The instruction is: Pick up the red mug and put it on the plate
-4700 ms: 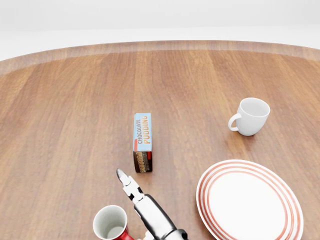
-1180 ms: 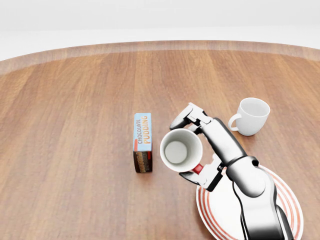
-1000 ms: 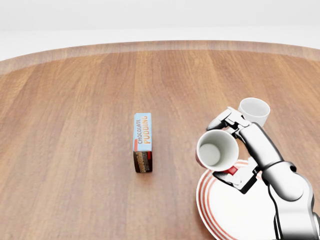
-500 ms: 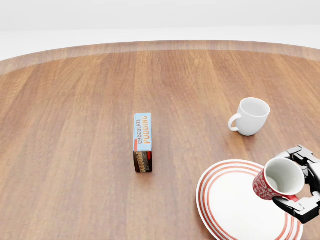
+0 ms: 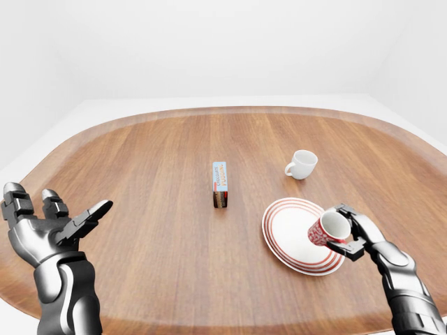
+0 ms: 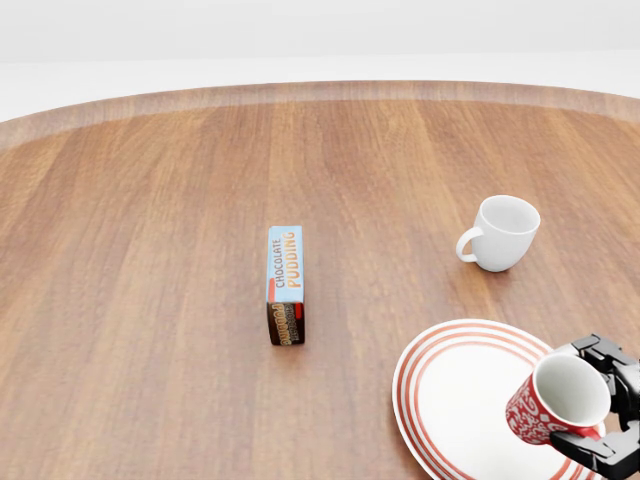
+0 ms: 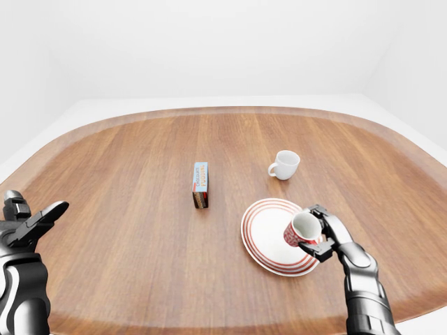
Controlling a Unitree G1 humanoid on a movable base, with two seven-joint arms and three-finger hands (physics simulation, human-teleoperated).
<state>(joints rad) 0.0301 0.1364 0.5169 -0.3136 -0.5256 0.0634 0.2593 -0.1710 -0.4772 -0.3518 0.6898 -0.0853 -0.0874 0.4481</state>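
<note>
The red mug (image 6: 558,401) with a white pattern and white inside is held tilted over the right part of the red-ringed white plate (image 6: 455,395). My right hand (image 6: 606,410) is shut on it from the right side; whether the mug's base touches the plate I cannot tell. In the left-eye view the mug (image 5: 328,228) hangs over the plate's (image 5: 290,227) right rim. My left hand (image 5: 54,225) is raised at the far left of that view, fingers spread, holding nothing.
A white cup (image 6: 501,232) stands on the wooden table (image 6: 150,250) above the plate. A chocolate pudding box (image 6: 285,284) stands on edge left of the plate. The table's rounded far edge runs along the top of the head view.
My right hand has carried the red mug from left of the plate, across it to its right side, and lowered it a little in the last half second. The camera has not moved.
</note>
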